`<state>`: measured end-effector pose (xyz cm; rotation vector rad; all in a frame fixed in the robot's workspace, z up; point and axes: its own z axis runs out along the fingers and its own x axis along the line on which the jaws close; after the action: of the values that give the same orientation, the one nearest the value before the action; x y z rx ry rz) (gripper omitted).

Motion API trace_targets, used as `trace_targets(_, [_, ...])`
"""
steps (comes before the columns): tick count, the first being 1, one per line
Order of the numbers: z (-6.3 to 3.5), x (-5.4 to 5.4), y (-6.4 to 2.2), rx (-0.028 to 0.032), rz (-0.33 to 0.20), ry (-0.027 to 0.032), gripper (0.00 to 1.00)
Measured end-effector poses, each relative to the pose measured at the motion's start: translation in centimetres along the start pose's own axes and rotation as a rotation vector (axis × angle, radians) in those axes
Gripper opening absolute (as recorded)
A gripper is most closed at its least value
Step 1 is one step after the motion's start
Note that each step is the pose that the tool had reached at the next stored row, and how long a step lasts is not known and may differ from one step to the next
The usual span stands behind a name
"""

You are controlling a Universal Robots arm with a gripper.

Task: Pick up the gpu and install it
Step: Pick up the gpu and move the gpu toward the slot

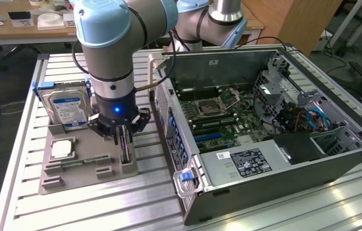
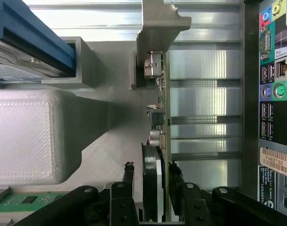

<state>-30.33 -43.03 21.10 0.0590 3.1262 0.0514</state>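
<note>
Wrist view shows jaws spread astride the upright gpu (image 2: 158,117).

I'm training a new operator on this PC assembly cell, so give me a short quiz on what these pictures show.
1. Multiple choice: which part does the claw straddle? A) the hard drive B) the gpu C) the memory stick
2. Fill in: in the exterior view, the open computer case stands on the ____ of the grey tray.
3. True or false: the gpu is already seated in the computer case.

Key:
1. B.
2. The exterior view's right.
3. False: it stands on edge in a slot of the tray, between the open claw's fingers.
</note>
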Motion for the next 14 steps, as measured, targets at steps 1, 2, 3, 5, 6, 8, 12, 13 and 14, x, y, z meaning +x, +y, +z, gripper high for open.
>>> trace_targets(1, [0.03, 0.00, 0.00, -0.0007, 0.000, 0.0001, 0.42])
trace_targets(2, [0.06, 0.00, 0.00, -0.0011, 0.000, 0.0003, 0.42])
trace_targets(3, [0.08, -0.01, 0.01, -0.0015, -0.001, 0.0002, 0.42])
trace_targets(5, [0.10, -0.01, 0.07, -0.0016, -0.001, 0.0002, 0.42])
trace_targets(6, [0.11, -0.01, 0.10, -0.0015, -0.001, 0.0002, 0.42])
trace_targets(8, [0.15, 0.00, 0.20, -0.0016, -0.001, 0.0002, 0.42])
trace_targets(12, [0.18, 0.00, 0.23, -0.0014, -0.001, 0.0004, 0.42])
trace_targets(13, [0.18, 0.00, 0.24, -0.0014, -0.001, 0.0003, 0.41])
trace_targets(14, [0.19, 0.00, 0.24, -0.0015, -0.001, 0.0002, 0.41])
